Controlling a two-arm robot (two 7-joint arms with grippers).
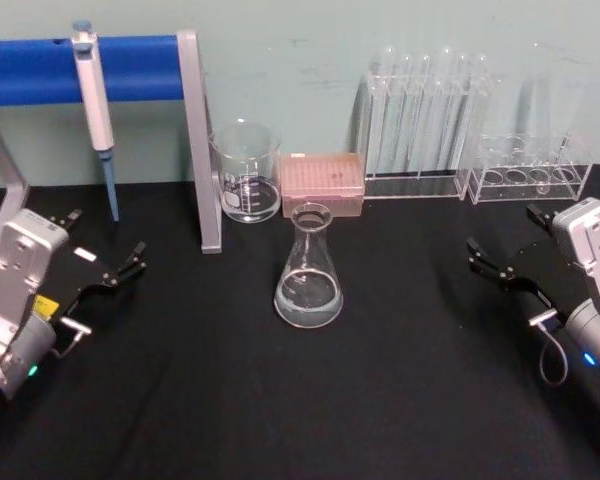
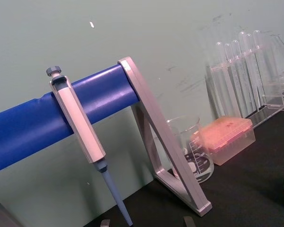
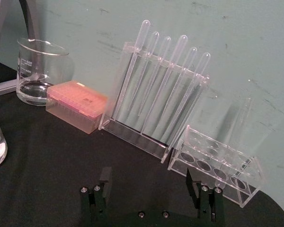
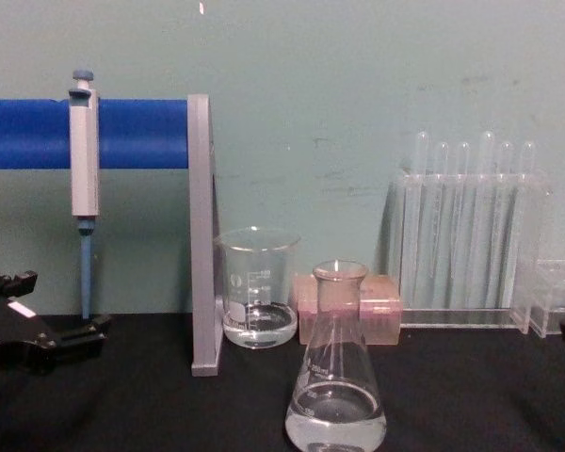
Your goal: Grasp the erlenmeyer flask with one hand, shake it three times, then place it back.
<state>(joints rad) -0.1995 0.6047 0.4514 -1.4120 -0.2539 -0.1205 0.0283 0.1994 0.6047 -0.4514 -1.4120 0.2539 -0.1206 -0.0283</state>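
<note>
The left gripper [image 1: 105, 242] and the right gripper [image 1: 505, 235] sit at the left and right sides of the black table [image 1: 400, 390], jaws spread and holding nothing. Between them, well apart from both, the erlenmeyer flask [image 1: 308, 272] stands upright at centre. Farther back are a beaker [image 1: 248, 172] and a pink box [image 1: 323, 186].

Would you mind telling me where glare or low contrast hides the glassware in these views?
Head view: the flask stands out on the black cloth, without strong glare. Chest view: the test tubes fade into the pale wall. Right wrist view: the small rack is equally faint.
</note>
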